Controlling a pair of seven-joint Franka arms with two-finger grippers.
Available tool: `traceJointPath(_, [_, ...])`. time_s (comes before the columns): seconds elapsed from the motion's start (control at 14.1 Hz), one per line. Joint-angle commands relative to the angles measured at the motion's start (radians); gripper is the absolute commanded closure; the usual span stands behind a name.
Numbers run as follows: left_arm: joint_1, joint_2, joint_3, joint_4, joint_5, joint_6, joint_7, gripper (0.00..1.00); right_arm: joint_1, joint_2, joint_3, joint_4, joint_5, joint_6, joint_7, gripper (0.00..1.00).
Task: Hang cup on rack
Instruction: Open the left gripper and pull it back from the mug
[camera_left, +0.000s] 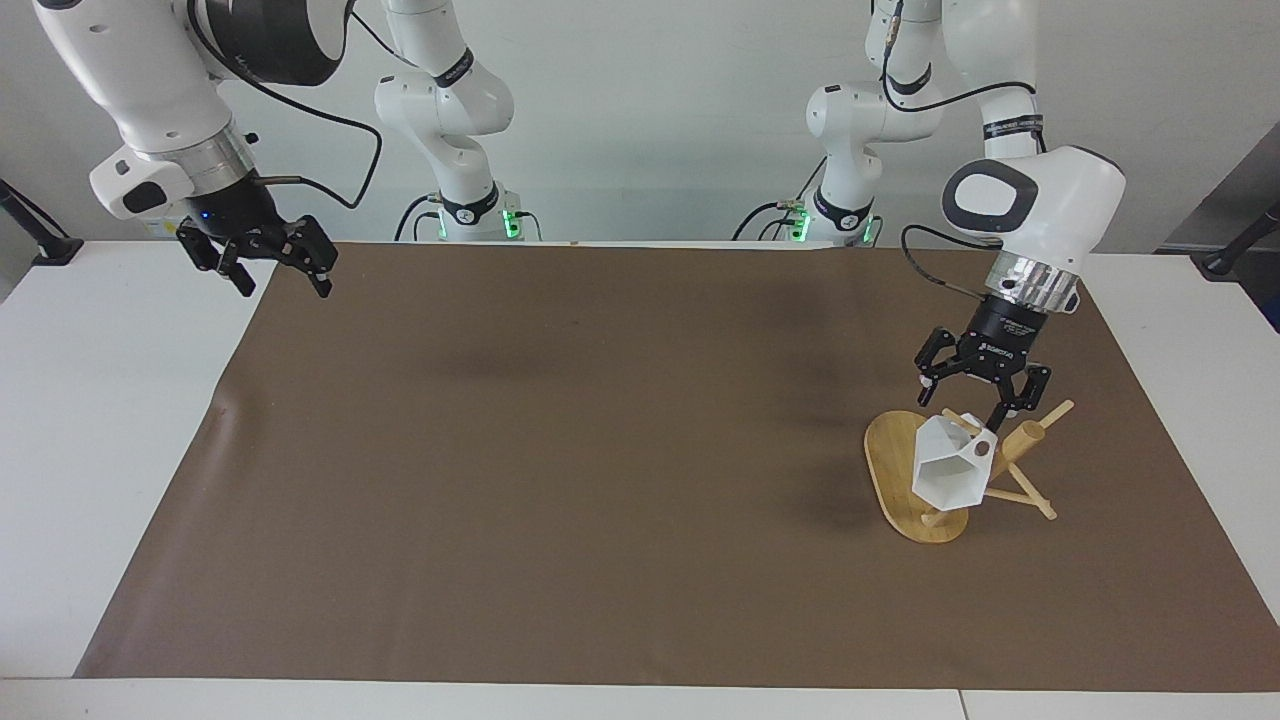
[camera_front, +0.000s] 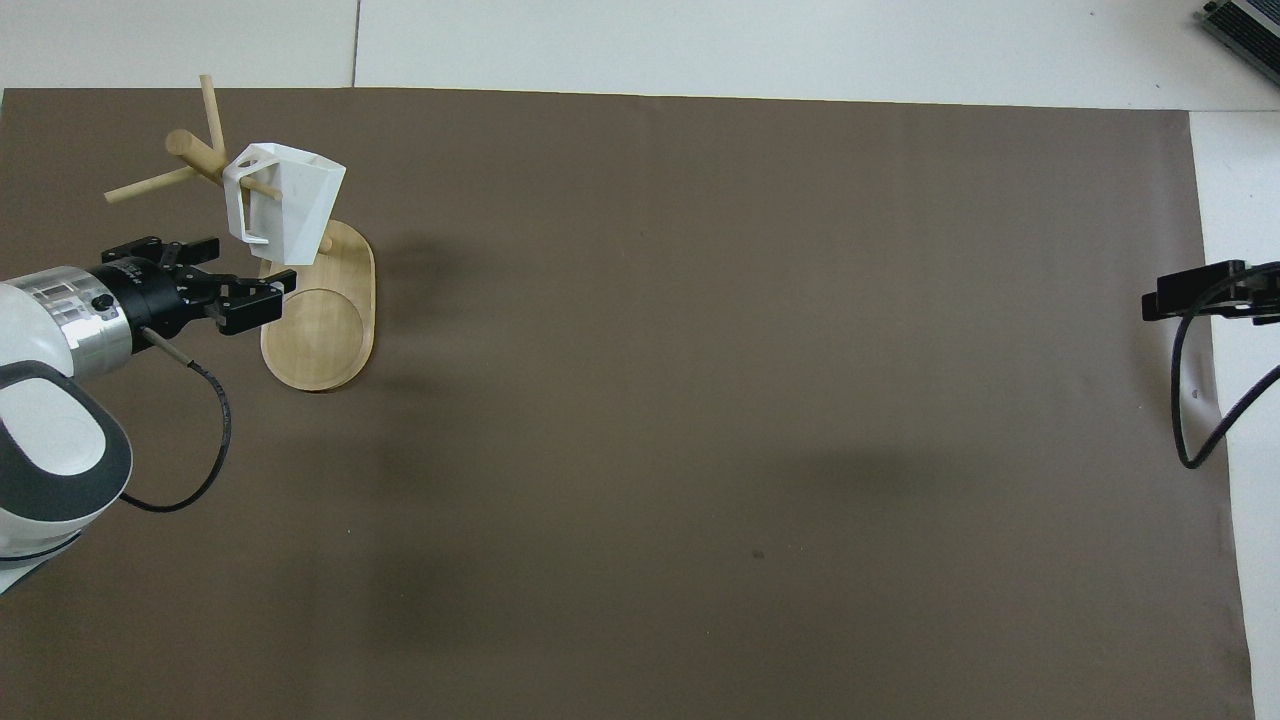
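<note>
The white faceted cup (camera_left: 948, 472) (camera_front: 286, 204) hangs by its handle on a thin peg of the bamboo rack (camera_left: 897, 470) (camera_front: 318, 325), over the rack's oval base. The rack stands on the mat toward the left arm's end of the table. My left gripper (camera_left: 966, 406) (camera_front: 244, 268) is open just beside the cup and holds nothing; its fingers are clear of the cup. My right gripper (camera_left: 285, 284) (camera_front: 1195, 296) hangs open and empty over the mat's edge at the right arm's end, waiting.
A brown mat (camera_left: 600, 450) covers most of the white table (camera_left: 110, 420). More pegs (camera_front: 150, 184) stick out of the rack's post (camera_front: 194, 154) toward the left arm's end. A black cable (camera_front: 200, 470) loops off the left wrist.
</note>
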Motion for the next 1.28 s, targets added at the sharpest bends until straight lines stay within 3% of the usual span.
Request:
traceJointPath(0.0, [0.046, -0.079, 0.001, 0.005, 0.156, -0.169, -0.015, 0.00, -0.004, -0.006, 0.009, -0.003, -0.017, 0.001, 0.015, 0.00])
traceJointPath(0.28, [0.071, -0.128, -0.004, 0.067, 0.378, -0.376, 0.048, 0.00, -0.005, -0.011, 0.009, -0.004, -0.018, -0.019, 0.008, 0.00])
traceJointPath(0.43, [0.071, -0.134, -0.002, 0.093, 0.403, -0.427, 0.147, 0.00, -0.005, -0.013, 0.009, -0.004, -0.018, -0.048, 0.008, 0.00])
traceJointPath(1.06, [0.146, -0.110, 0.007, 0.290, 0.417, -0.635, 1.006, 0.00, -0.005, -0.020, 0.006, -0.012, -0.015, -0.060, 0.012, 0.00])
traceJointPath(1.21, [0.143, -0.096, 0.005, 0.345, 0.524, -0.690, 1.153, 0.00, -0.005, -0.020, 0.006, -0.012, -0.015, -0.062, 0.012, 0.00])
